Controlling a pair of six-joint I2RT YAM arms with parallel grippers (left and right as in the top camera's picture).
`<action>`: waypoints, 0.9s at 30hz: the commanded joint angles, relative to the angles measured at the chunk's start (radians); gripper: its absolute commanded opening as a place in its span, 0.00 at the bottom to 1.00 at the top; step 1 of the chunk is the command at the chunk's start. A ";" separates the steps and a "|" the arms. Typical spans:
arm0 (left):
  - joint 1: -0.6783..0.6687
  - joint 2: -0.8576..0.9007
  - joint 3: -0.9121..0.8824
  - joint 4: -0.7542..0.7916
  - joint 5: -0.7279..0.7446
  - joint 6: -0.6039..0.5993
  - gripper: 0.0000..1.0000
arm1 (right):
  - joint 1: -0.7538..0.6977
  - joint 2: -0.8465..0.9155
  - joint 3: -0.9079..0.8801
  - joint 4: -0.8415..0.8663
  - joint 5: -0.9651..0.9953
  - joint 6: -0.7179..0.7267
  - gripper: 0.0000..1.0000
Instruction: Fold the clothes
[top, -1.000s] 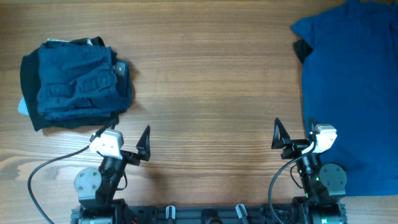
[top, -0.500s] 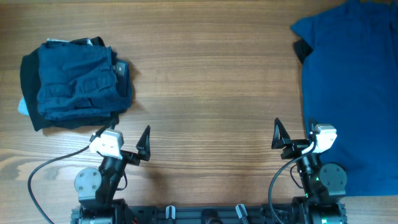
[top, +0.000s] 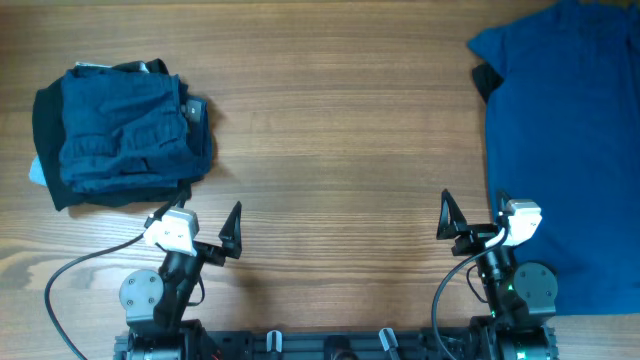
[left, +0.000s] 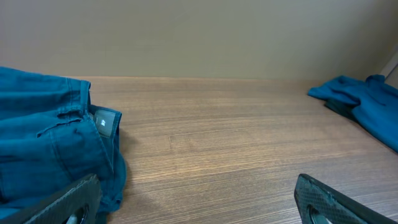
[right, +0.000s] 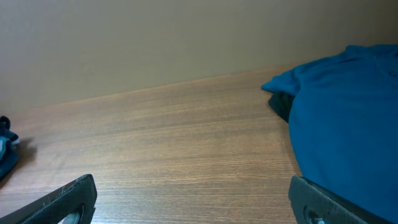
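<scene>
— Seeing left claw (top: 197, 222) and right claw (top: 472, 214) gaping wide, empty, near edge; blue polo shirt (top: 570, 150) sprawling far right on counter (top: 340, 150).

— Probably risking bunching: pinching both layers, dragging crooked.

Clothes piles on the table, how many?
2. A bunched dark-blue stack far left; a blue shirt spread flat at the right edge, partly out of frame. More garments may be hidden underneath.

A pile of blue clothes (left: 43, 149) lay at the left on the wooden table (left: 224, 143), a small square label (left: 106, 122) at its edge. A blue shirt (left: 367, 102) lay far right, well apart. The left gripper (left: 199, 202) hung well above the table, its fingers (left: 320, 198) spread wide and holding nothing.
</scene>
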 joint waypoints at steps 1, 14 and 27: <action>-0.004 -0.003 -0.008 0.004 0.012 -0.006 1.00 | -0.005 -0.012 -0.002 0.006 0.007 0.011 0.99; -0.004 -0.003 -0.008 0.031 0.269 -0.006 1.00 | -0.005 -0.012 -0.002 0.049 -0.140 0.400 1.00; -0.004 0.218 0.344 0.029 0.223 -0.212 1.00 | -0.005 0.251 0.238 0.321 -0.605 0.310 1.00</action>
